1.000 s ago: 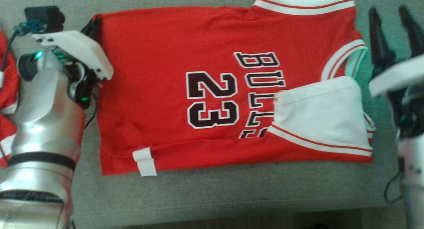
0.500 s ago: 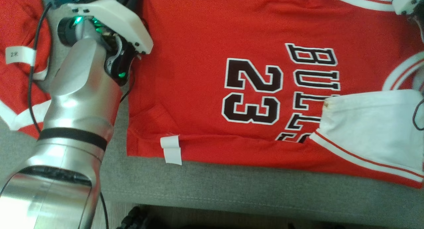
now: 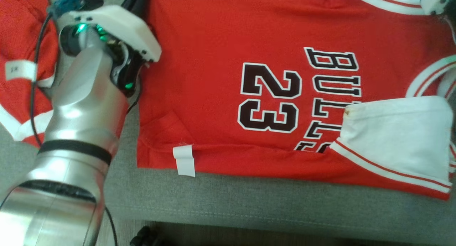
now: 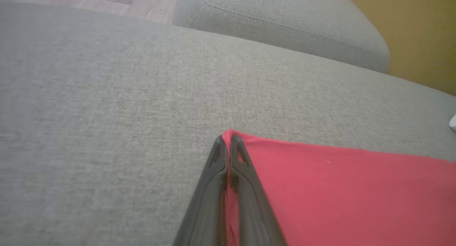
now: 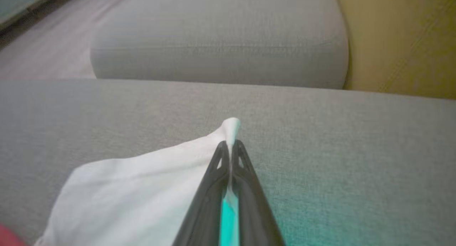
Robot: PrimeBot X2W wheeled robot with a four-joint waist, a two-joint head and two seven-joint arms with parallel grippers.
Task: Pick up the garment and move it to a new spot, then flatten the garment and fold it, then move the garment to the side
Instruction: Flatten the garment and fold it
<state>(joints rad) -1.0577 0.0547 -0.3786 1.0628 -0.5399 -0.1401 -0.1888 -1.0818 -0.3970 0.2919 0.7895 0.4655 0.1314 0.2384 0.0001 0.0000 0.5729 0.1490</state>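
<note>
Left jaws clamp jersey (image 3: 199, 32) corner | right jaws clamp white edge (image 5: 142, 182) | left forearm (image 3: 78, 107) extended forward

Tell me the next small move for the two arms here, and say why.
Probably lift both far corners a little and draw them together toward the near edge. The left tool is shut on the red corner of the jersey, the right tool on its white corner, and the near side is already folded over part of the lettering on the cushion.
</note>
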